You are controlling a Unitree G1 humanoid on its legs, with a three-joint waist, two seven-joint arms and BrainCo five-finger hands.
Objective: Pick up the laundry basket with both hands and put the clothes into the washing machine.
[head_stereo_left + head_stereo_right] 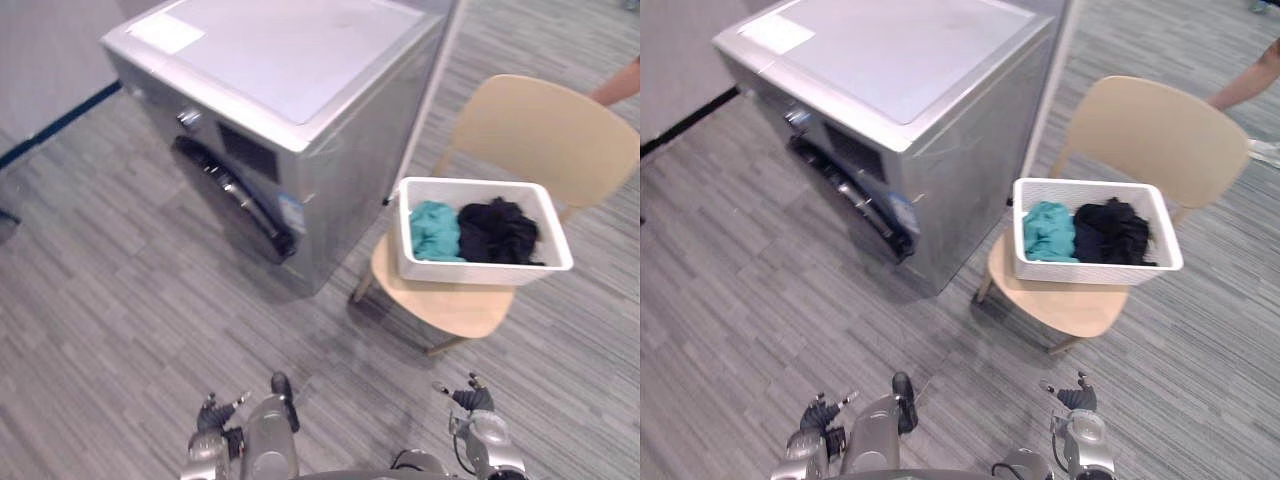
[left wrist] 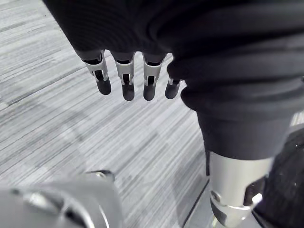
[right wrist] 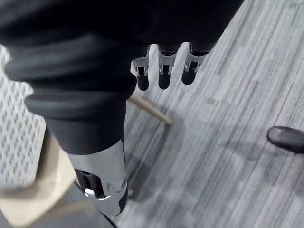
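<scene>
White rectangular plastic laundry basket (image 1: 483, 268) sits on the seat of a pale wooden chair (image 1: 545, 130), up against the backrest, and its right end seems to reach past the seat's right edge. Inside, a crumpled teal garment (image 1: 435, 230) lies at the left end and a black garment (image 1: 497, 230) beside it towards the right. The silver front-loading washing machine (image 1: 300, 70) stands just left of the chair, its dark round door (image 1: 235, 195) standing open.

Both hands hang low, well short of the chair. The left hand (image 2: 127, 80) and the right hand (image 3: 164, 76) each have loose, nearly straight fingers and hold nothing.

Risks, as I judge them:
- The chair is light and the basket may overhang it. A grip taken on one end first could tip the basket off the seat's edge or push the chair away.
- Smooth plastic walls give little purchase, so uneven pressure from the two hands could let the basket twist and spill the clothes.
- If the door needs opening wider, no hand is free to do it once both carry the basket.
- A person's arm (image 1: 615, 85) shows beyond the backrest's far corner, close enough for a wide reach to meet it.
</scene>
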